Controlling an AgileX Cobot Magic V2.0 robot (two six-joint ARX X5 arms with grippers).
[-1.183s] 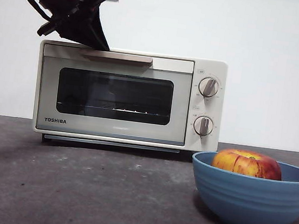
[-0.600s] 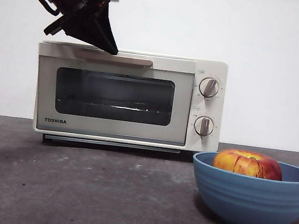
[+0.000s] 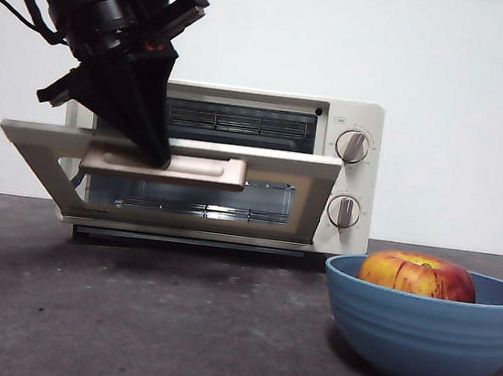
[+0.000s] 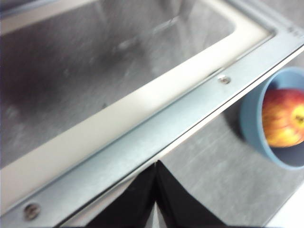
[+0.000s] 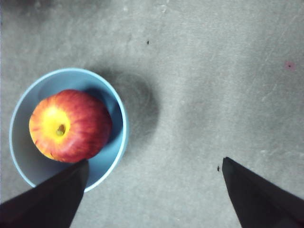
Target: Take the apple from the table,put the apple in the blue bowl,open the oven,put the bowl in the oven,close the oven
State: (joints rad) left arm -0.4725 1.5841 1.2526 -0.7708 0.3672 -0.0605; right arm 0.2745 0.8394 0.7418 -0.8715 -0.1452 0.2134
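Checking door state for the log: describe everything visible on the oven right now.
The cream-white boxy Toshiba toaster oven stands on the dark grey table, behind and beside the blue bowl. Its glass-windowed door is tilted partway open, hinged at the bottom, showing wire racks inside. The left hand is shut on the beige bar handle. Two round knobs sit on its right panel.

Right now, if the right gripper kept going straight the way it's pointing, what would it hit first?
Most likely the bare table. The right gripper hangs open, pointing down at grey surface beside the blue bowl holding the apple. One jaw overlaps the bowl's rim in the wrist view, so it might clip it; depth is unclear.
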